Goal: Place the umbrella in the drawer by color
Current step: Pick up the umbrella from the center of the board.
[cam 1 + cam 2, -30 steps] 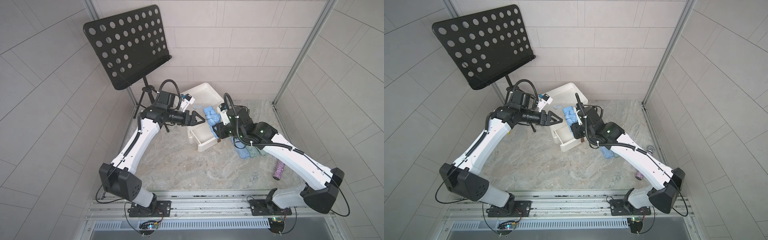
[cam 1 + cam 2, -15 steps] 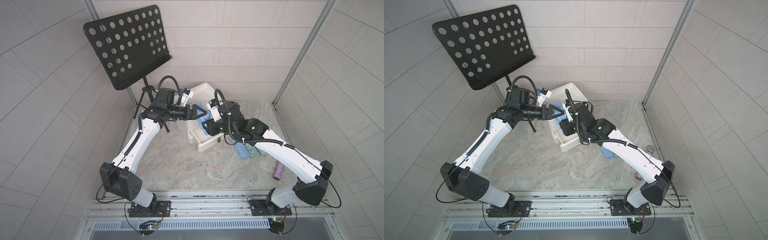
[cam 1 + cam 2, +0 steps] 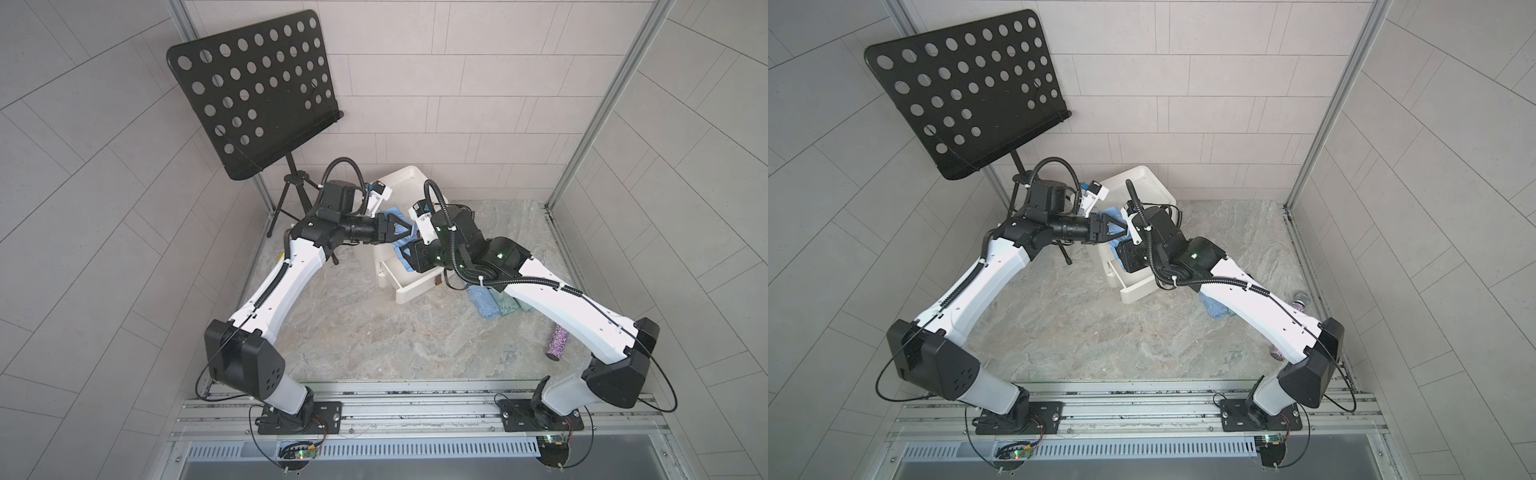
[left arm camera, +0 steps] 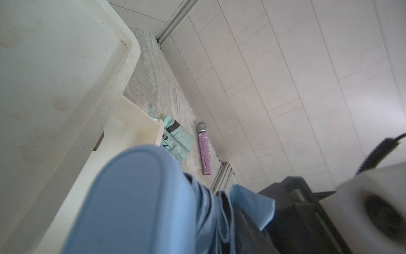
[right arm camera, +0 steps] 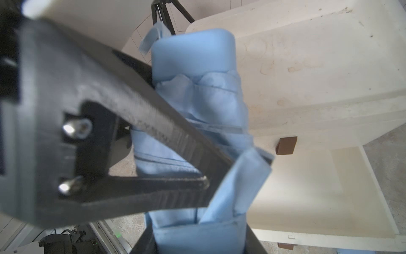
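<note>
Jutting from right tool (image 5: 198, 234), blue umbrella (image 5: 197, 99) points rearward.

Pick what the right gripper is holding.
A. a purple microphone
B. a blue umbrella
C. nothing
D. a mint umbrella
B: the right wrist view shows the blue umbrella clamped in the right gripper, while the mint umbrella and the microphone lie on the table.
</note>
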`<control>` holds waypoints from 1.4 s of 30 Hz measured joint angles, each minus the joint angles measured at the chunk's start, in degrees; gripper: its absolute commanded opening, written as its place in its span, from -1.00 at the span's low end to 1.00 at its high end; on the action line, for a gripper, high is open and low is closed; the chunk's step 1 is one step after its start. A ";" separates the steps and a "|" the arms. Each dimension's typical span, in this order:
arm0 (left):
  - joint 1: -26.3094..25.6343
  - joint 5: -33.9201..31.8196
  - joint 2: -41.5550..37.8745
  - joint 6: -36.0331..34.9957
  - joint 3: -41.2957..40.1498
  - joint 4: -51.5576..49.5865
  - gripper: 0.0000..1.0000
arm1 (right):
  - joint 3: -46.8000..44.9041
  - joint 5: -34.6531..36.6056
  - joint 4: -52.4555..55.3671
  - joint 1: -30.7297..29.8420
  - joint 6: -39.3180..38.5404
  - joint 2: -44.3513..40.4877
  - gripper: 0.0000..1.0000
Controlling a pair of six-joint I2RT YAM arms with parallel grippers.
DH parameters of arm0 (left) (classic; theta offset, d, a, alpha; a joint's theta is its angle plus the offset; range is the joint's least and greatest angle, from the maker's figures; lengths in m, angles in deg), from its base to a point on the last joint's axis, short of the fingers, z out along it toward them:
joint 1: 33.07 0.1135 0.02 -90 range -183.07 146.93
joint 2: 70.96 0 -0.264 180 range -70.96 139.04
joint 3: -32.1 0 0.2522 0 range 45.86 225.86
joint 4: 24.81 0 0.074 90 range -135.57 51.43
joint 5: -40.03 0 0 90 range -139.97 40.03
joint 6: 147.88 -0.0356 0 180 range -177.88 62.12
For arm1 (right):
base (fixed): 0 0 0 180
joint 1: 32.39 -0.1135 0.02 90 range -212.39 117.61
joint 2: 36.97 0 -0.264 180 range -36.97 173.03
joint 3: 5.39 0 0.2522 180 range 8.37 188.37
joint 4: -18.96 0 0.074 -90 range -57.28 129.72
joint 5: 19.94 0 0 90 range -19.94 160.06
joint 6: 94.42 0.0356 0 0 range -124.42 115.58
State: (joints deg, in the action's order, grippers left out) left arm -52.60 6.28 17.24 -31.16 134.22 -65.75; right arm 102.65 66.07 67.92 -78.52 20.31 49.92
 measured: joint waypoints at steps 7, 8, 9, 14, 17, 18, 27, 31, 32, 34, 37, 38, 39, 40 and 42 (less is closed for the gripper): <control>0.00 1.70 0.11 0.83 -0.02 0.76 -0.31 | -0.02 0.46 0.00 0.00 0.24 0.00 0.28; 0.02 2.45 0.35 0.37 0.13 0.66 -0.31 | 0.00 0.31 0.33 0.02 0.15 0.00 0.39; 0.02 2.97 0.59 0.04 0.31 0.28 -0.33 | 0.00 0.22 0.44 0.02 -0.31 -0.04 0.46; 0.81 7.67 4.33 -3.80 3.37 -4.92 -0.36 | 0.22 -5.42 1.53 2.29 -0.90 -1.70 0.60; 1.79 10.29 6.05 -7.02 6.08 -9.51 -0.36 | -0.44 -12.22 1.64 5.35 -0.74 -4.94 0.63; 2.25 11.10 6.23 -7.91 6.75 -10.62 -0.35 | -0.76 -14.12 1.70 6.23 -0.70 -6.21 0.63; 4.07 19.54 6.23 -15.37 13.35 -18.05 -0.32 | -6.16 -34.14 -1.03 13.90 2.51 -15.89 0.64; 4.00 22.23 6.23 -16.76 14.38 -19.26 -0.31 | -9.92 -41.31 -5.40 14.05 6.27 -14.60 0.65; 3.98 22.60 6.23 -17.00 14.40 -19.50 -0.30 | -10.71 -42.53 -6.27 14.03 7.15 -14.05 0.64; 3.96 23.23 6.23 -17.35 14.40 -19.91 -0.29 | -11.52 -44.11 -7.61 14.05 8.55 -12.96 0.64; 3.93 23.58 6.23 -17.64 14.40 -20.11 -0.29 | -11.61 -45.64 -9.73 14.05 10.14 -11.50 0.62; 3.82 23.67 6.23 -17.75 14.40 -20.11 -0.29 | -11.61 -46.10 -10.67 14.05 10.64 -11.04 0.61; 3.69 23.71 6.23 -17.79 14.40 -20.13 -0.29 | -11.61 -46.42 -11.47 14.05 11.23 -10.67 0.60; 3.65 23.71 6.23 -17.86 14.38 -20.13 -0.28 | -11.58 -46.77 -12.20 14.05 11.63 -10.27 0.59; 3.56 23.76 6.23 -18.18 14.38 -20.15 -0.28 | -11.43 -47.25 -13.25 14.05 12.22 -9.42 0.54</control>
State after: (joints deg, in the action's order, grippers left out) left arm -49.03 30.04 23.47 -49.34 148.60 -85.90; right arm 91.22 18.82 54.67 -64.47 32.53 40.50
